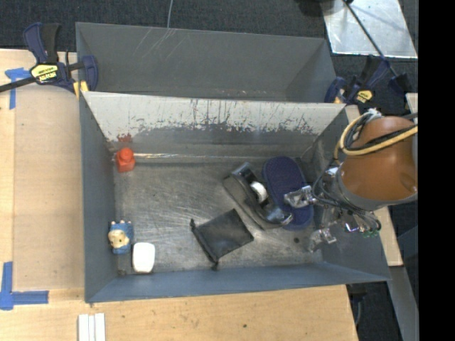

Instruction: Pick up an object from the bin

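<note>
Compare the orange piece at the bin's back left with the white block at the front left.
Colour: the orange piece is orange-red, the white block plain white. Place: the orange piece sits by the back wall, the white block near the front corner. Size: the white block looks larger than the orange piece. Both are small and lie at the left, far from the end effector.

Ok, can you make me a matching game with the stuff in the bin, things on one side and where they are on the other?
Things
1. small orange-red thing
2. white block
3. flat black pouch
4. dark blue oval thing

Places
A. right side, next to the gripper
B. back left corner
C. front left corner, beside the little yellow and blue toy
D. middle, towards the front

Pairs: 1-B, 2-C, 3-D, 4-A
</note>
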`<state>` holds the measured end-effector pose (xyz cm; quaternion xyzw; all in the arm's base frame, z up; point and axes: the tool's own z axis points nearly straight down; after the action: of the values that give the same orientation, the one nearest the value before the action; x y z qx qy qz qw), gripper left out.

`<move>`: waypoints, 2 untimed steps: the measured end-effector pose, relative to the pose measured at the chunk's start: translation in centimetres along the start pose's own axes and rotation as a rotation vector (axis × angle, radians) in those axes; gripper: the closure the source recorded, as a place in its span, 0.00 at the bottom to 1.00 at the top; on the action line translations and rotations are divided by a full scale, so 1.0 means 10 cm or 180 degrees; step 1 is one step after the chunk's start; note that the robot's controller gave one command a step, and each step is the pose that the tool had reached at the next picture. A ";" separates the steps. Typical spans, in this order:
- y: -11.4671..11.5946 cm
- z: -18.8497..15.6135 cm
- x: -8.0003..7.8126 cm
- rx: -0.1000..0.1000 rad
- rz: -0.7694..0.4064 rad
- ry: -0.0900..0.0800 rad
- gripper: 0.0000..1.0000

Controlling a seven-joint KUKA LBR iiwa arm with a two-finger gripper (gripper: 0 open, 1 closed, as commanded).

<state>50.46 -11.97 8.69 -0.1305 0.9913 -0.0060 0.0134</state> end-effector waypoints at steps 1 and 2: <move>0.11 -0.05 0.08 -0.0010 0.0107 0.0019 0.00; 0.25 0.00 0.06 0.0005 -0.0292 0.0013 0.00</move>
<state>49.25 -9.71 8.63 -0.1758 0.9843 -0.0076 0.0113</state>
